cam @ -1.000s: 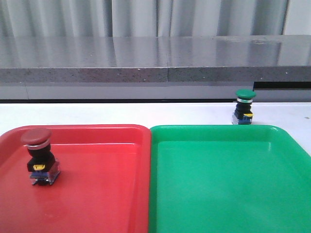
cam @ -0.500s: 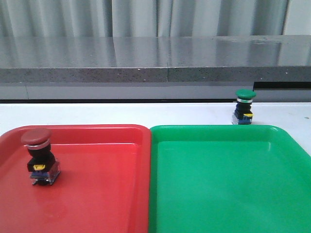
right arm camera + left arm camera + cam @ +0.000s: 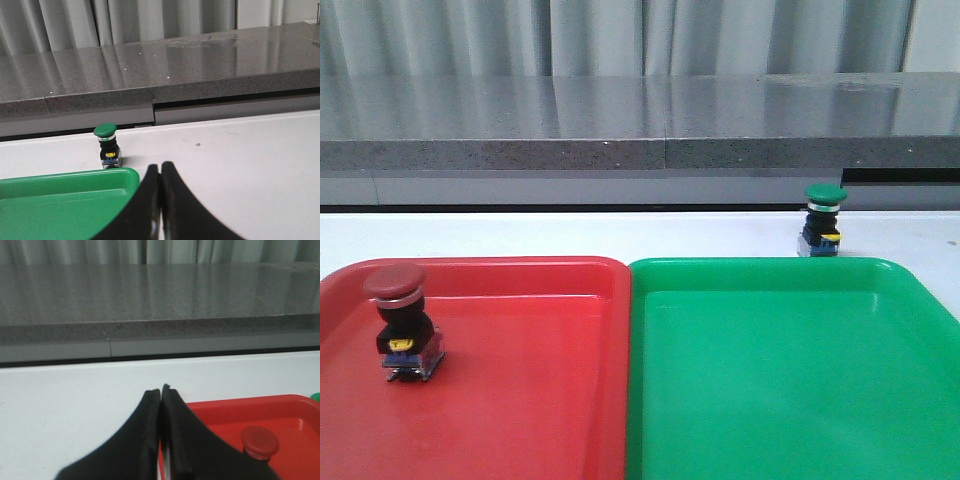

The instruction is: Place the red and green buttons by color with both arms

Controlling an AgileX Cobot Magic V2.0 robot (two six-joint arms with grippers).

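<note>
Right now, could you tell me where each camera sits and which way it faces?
Front: looks forward over the red tray and green tray to the grey ledge; no arm shows.
Left wrist: above the left gripper, shut, facing the ledge; red button in the red tray.
Right wrist: above the right gripper, shut, facing the ledge; green button on the table beyond the green tray.
Shared: front and right wrist both show the green button.

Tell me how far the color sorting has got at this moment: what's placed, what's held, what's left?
Done: the red button stands upright inside the red tray. In hand: nothing; the left gripper and the right gripper are both shut and empty. Left: the green button stands on the white table just beyond the far rim of the green tray, which holds nothing yet. About half done.
</note>
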